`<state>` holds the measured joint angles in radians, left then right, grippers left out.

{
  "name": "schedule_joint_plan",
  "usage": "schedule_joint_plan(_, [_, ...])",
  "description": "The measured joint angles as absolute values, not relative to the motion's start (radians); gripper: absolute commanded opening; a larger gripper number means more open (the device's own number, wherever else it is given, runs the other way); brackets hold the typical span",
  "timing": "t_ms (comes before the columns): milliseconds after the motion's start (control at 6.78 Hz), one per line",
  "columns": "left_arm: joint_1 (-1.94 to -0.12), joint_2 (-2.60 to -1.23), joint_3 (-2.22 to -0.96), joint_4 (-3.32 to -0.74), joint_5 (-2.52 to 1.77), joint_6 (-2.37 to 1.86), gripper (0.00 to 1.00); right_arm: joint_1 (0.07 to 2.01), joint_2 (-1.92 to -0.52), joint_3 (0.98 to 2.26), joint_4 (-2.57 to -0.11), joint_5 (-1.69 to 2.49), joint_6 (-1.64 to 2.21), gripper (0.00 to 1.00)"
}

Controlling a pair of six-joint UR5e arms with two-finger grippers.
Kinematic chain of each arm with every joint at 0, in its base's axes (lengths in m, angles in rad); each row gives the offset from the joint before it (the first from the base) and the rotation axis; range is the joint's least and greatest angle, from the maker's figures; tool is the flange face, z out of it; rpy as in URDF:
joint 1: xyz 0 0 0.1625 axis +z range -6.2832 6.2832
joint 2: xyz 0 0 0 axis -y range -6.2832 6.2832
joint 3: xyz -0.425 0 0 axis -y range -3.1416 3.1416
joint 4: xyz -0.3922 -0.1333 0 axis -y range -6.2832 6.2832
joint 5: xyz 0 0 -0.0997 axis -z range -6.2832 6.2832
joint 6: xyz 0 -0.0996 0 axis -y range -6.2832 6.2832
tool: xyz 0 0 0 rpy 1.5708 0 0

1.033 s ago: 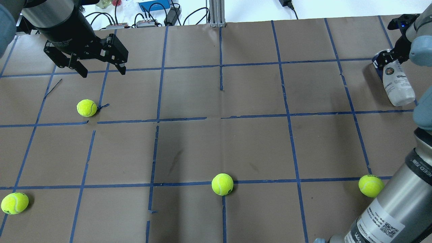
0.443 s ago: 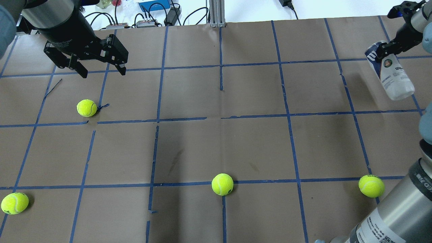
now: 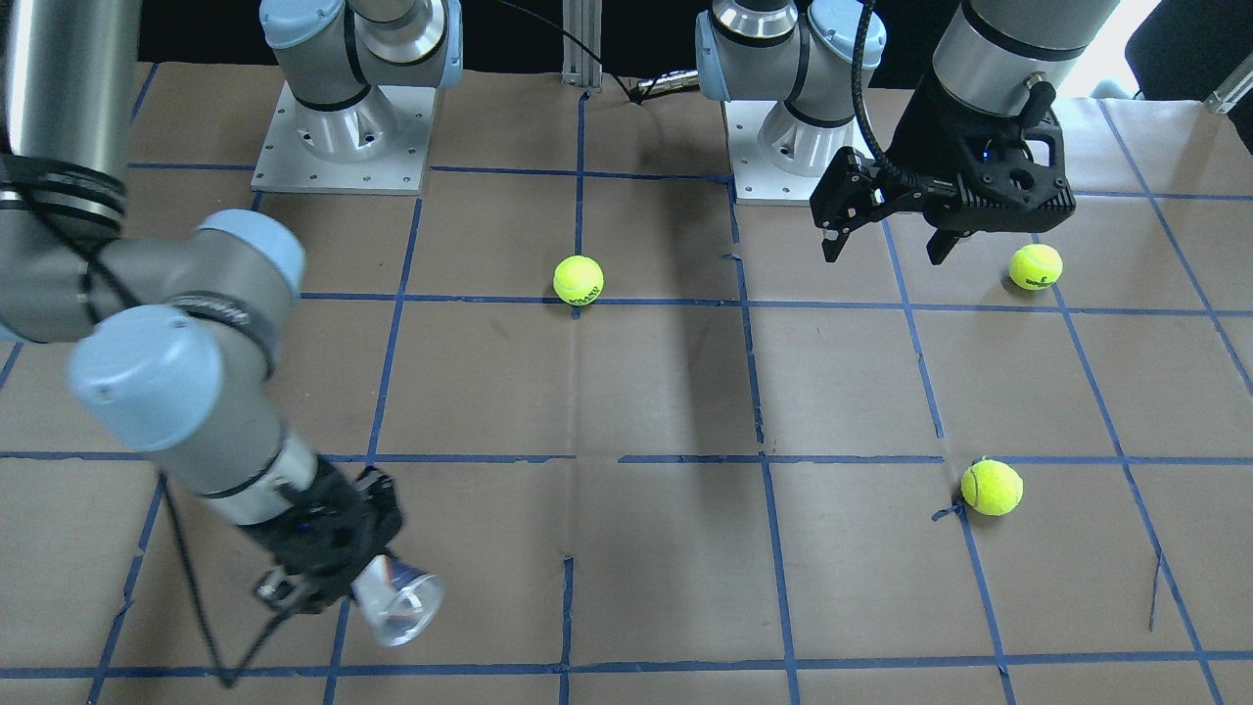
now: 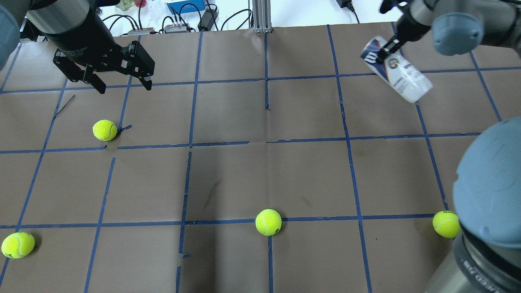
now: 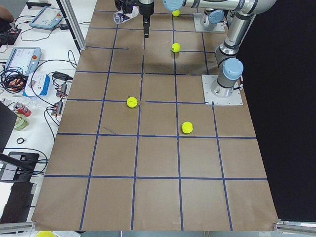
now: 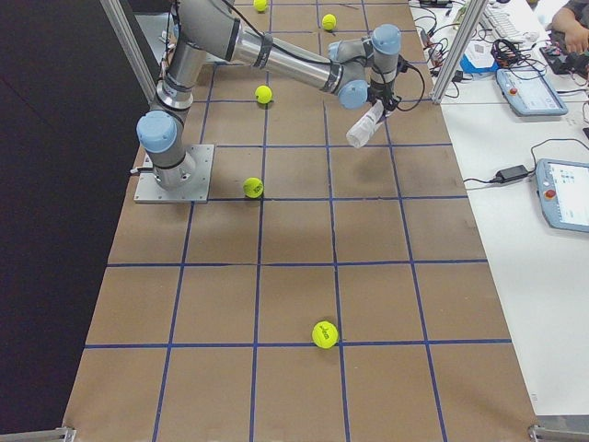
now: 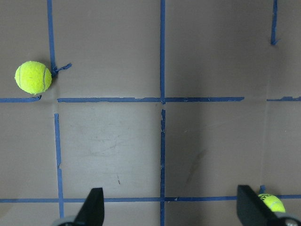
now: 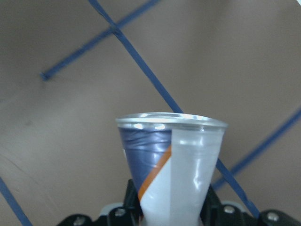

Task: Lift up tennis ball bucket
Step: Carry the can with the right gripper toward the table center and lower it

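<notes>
The right gripper is clamped on the bucket, holding it tilted above the table at 1 o'clock in the overhead view. The left gripper hangs wide open and empty at 10 o'clock.

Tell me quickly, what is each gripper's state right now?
Left gripper: open, empty.
Right gripper: shut on the clear plastic cylindrical tennis ball bucket with white and navy label.
</notes>
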<state>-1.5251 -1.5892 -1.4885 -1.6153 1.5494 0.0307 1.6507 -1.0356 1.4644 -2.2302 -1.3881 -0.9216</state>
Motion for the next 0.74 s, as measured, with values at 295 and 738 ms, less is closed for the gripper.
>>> schedule_joint_plan(295, [-1.525, -1.589, -1.487, -1.615, 1.549, 0.031, 1.0, 1.879, -0.993, 1.551, -2.413, -1.439, -0.94, 0.54])
schedule_joint_plan(738, [-1.525, -1.589, -1.488, -1.615, 1.549, 0.031, 1.0, 2.081, -0.986, 1.575, -2.503, -1.527, -0.959, 0.69])
